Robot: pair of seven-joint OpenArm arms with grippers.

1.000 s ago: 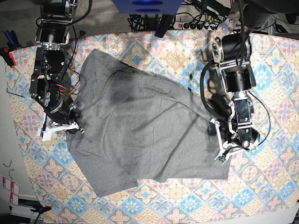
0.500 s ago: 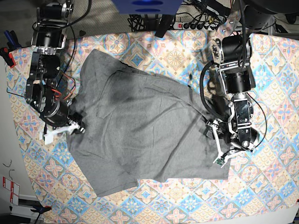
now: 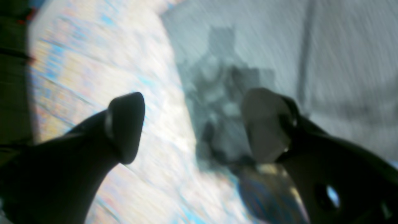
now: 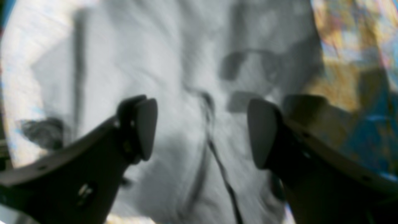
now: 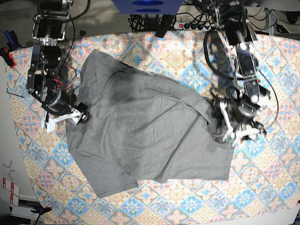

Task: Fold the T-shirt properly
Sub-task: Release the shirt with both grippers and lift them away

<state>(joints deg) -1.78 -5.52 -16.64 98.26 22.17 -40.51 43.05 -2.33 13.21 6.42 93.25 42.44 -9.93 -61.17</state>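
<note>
The grey T-shirt [image 5: 145, 126] lies spread and skewed over the tile-patterned tablecloth [image 5: 267, 187], with creases near its middle. My left gripper [image 5: 228, 129] hangs over the shirt's right edge. In the blurred left wrist view it [image 3: 196, 127] is open and empty, with the shirt's edge [image 3: 279, 46] under and beyond it. My right gripper [image 5: 78, 117] is at the shirt's left edge. In the right wrist view it [image 4: 203, 133] is open and empty over the creased grey cloth [image 4: 174, 77].
A power strip with cables [image 5: 197, 24] runs along the table's back edge. A blue object [image 5: 145, 5] sits at the top middle. Clamps [image 5: 7, 51] stand at the left edge. Bare tablecloth surrounds the shirt on the right and in front.
My left gripper has risen and turned above the shirt's right edge. My right gripper has shifted a little to the right, onto the shirt's left edge. The shirt lies much as before.
</note>
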